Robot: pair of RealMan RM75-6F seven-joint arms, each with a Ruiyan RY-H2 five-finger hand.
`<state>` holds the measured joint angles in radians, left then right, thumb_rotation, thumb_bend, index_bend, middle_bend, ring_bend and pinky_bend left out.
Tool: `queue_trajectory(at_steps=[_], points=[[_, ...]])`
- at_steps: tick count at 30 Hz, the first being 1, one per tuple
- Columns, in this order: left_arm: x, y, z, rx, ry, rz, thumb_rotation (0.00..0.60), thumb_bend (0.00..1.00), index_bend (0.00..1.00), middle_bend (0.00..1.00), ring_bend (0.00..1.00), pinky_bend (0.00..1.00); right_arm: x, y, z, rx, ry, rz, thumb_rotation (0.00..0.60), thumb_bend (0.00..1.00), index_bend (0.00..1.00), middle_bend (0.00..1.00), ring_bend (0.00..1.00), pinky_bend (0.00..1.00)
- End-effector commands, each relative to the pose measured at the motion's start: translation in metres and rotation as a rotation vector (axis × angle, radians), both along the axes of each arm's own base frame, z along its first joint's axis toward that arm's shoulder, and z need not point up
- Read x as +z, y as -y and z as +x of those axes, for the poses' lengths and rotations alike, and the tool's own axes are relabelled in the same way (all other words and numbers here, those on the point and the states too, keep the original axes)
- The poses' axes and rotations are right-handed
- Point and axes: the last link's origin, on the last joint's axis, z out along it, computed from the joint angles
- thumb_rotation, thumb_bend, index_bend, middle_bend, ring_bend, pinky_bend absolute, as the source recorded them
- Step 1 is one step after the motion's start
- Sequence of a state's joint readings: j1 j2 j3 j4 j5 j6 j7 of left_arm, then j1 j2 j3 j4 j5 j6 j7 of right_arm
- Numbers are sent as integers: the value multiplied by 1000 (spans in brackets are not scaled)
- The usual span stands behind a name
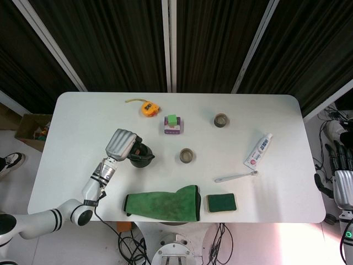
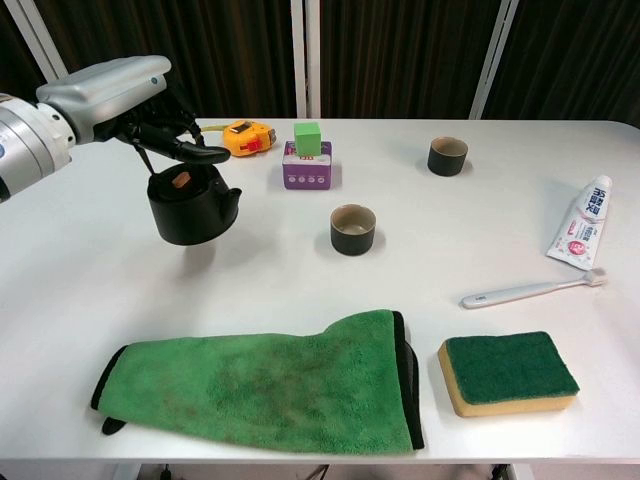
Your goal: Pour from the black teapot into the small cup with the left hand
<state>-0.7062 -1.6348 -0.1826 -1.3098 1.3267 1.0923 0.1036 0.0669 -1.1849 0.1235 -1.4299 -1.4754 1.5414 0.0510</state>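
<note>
On table [image 1: 83,121]: two cups; in left hand: one teapot [image 2: 190,208].

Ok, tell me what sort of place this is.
Probably a robot test lab, not a home: a plain white table against dark curtains, unrelated props such as a yellow tape measure and white toothpaste tube, and loose cables on the floor.
</note>
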Motion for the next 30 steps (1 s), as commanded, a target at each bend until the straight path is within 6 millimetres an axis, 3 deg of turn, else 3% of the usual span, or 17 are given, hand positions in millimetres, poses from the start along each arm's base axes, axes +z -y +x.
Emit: queue_trajectory(at_steps=[1, 7, 12, 17, 26, 30], points=[[0, 1, -1, 0, 0, 0, 274, 94, 903, 1000, 854, 723, 0, 0, 0, -1, -1, 1, 600, 335, 0, 0, 0, 0], [1, 1, -1, 3, 3, 11, 275, 93, 903, 1000, 854, 723, -1, 0, -2, 0, 0, 6, 600, 335, 0, 0, 0, 0], [1, 0, 3, -6, 42, 42, 204, 95, 926, 1000, 864, 723, 0, -1, -4, -5, 1, 2, 600, 335, 0, 0, 0, 0], [-4, 1, 1, -10, 54, 55, 203, 104, 970, 1000, 887, 730, -2, -2, -5, -9, -1, 6, 600, 335, 0, 0, 0, 0], [-8, 0, -2, -14, 74, 72, 337, 132, 1000, 1000, 915, 751, -4, -1, -5, -11, -5, 15, 600, 335, 0, 0, 0, 0], [-8, 0, -2, -14, 80, 78, 358, 152, 1000, 1000, 922, 752, -5, 0, -6, -12, -6, 18, 600, 335, 0, 0, 0, 0]])
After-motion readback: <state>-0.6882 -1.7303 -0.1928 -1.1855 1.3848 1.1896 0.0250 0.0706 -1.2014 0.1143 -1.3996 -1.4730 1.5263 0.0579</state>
